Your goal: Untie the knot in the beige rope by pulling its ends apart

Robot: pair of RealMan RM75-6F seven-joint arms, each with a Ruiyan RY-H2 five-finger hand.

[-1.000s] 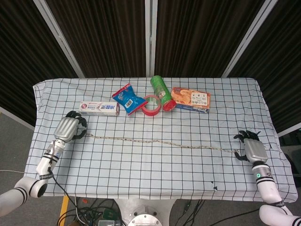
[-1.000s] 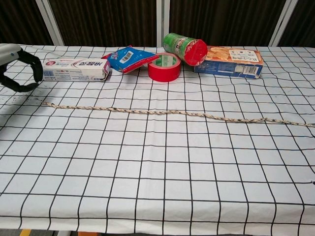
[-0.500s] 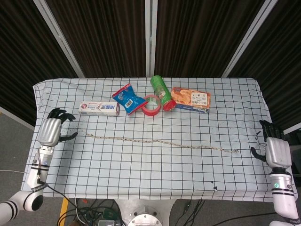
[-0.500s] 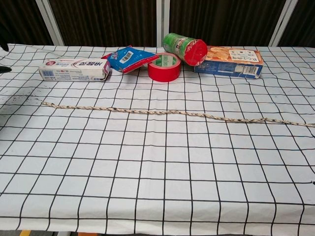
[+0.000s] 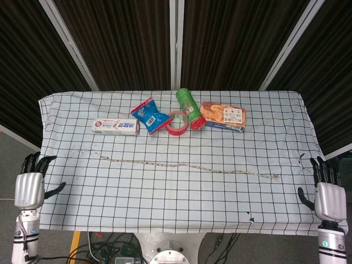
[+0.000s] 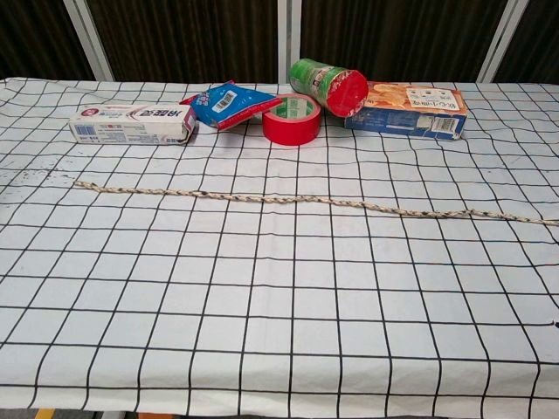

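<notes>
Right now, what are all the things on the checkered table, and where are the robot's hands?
beige rope: one, beige, stretched straight across the middle of the table, no knot visible
toothpaste box: one, white and red, back left
snack bag: one, blue, back, right of the toothpaste box
tape roll: one, red, back middle, beside the can
chip can: one, green with red lid, lying on its side at the back
cracker box: one, orange and blue, back right
tablecloth: one, white with black grid
left hand: one, silver and black, off the table's left edge, fingers apart
right hand: one, silver and black, off the right edge, fingers apart
</notes>
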